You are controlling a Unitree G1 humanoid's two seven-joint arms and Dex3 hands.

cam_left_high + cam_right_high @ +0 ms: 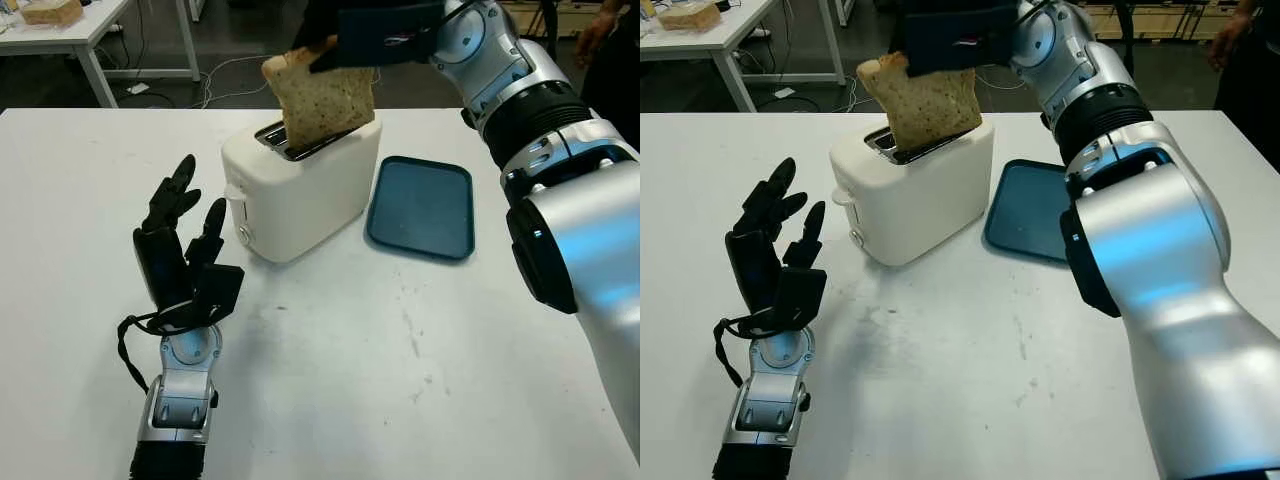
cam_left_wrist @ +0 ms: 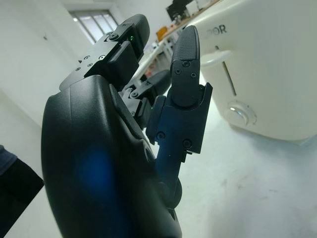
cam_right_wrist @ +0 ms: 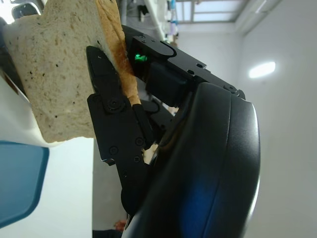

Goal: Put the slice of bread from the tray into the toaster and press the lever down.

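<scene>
In the left eye view, the right hand (image 1: 375, 35) hung above the white toaster (image 1: 300, 185), clamped on the top edge of the slice of bread (image 1: 320, 100). The slice hung tilted below that hand, its lower edge just above the toaster's slot (image 1: 300, 143). The dark blue tray (image 1: 422, 207) lay bare on the white table (image 1: 400, 350), below the right forearm and just beside the toaster. The left hand (image 1: 180, 250) stood open above the table, holding nothing, with the toaster just beyond its fingertips.

In the right eye view, the toaster's lever (image 1: 843, 193) showed on the end wall facing the left hand, raised near the top of its track.

In the left wrist view, the left hand's black fingers (image 2: 184, 64) pointed toward the toaster's end wall, where the lever and a round dial (image 2: 240, 113) sat close ahead, untouched.

In the right wrist view, the right hand's fingers (image 3: 111, 114) pinched the bread's crust, with a corner of the tray seen beneath.
</scene>
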